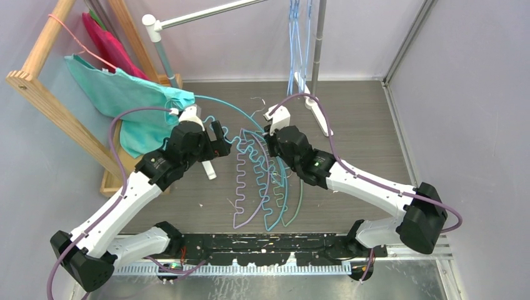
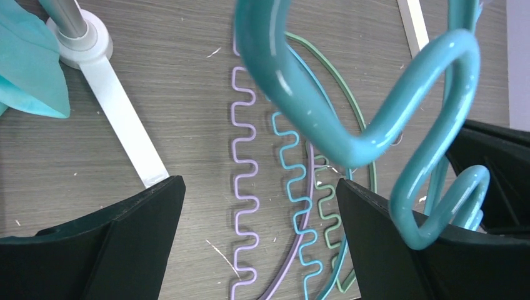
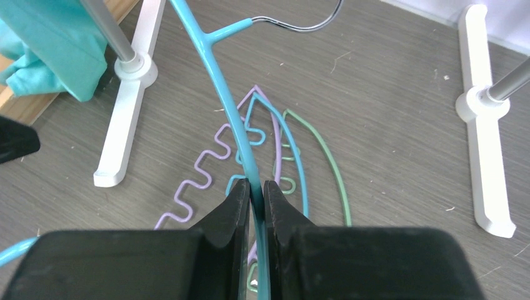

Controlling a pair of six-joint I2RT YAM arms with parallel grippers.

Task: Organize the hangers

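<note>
Seen from above, the two arms meet mid-frame over the dark table [image 1: 375, 125]. The teal hanger [image 1: 219, 100] is up off the table between them, its arch sweeping toward the upper left. The left gripper [image 1: 217, 140] is at its wavy bar and the right gripper [image 1: 273, 132] at its other end. From up here I cannot tell how either pair of jaws stands. Just below them the lavender hanger [image 1: 239, 187] and the blue hanger [image 1: 270, 209] lie flat and overlapping. At upper centre the hung hangers [image 1: 299, 37], light blue, dangle beside an upright pole, their hooks cut off by the top edge. The wooden rack [image 1: 50, 100] at the left carries a teal cloth [image 1: 125, 94].

On the left wrist, the left gripper [image 2: 259, 184] has its jaws wide apart, clamping nothing. The teal hanger [image 2: 350, 134] loops close to the lens at the upper right, and its lowest bend lies against the finger at the right of the frame. The lavender hanger [image 2: 244, 162], the blue hanger [image 2: 290, 169] and the green hanger [image 2: 359, 119] lie on the table beyond.

On the right wrist, the right gripper [image 3: 253, 187] is pinched tight on the thin arm of the teal hanger [image 3: 215, 75]. That arm runs up the frame to its metal hook [image 3: 306, 26].
</note>
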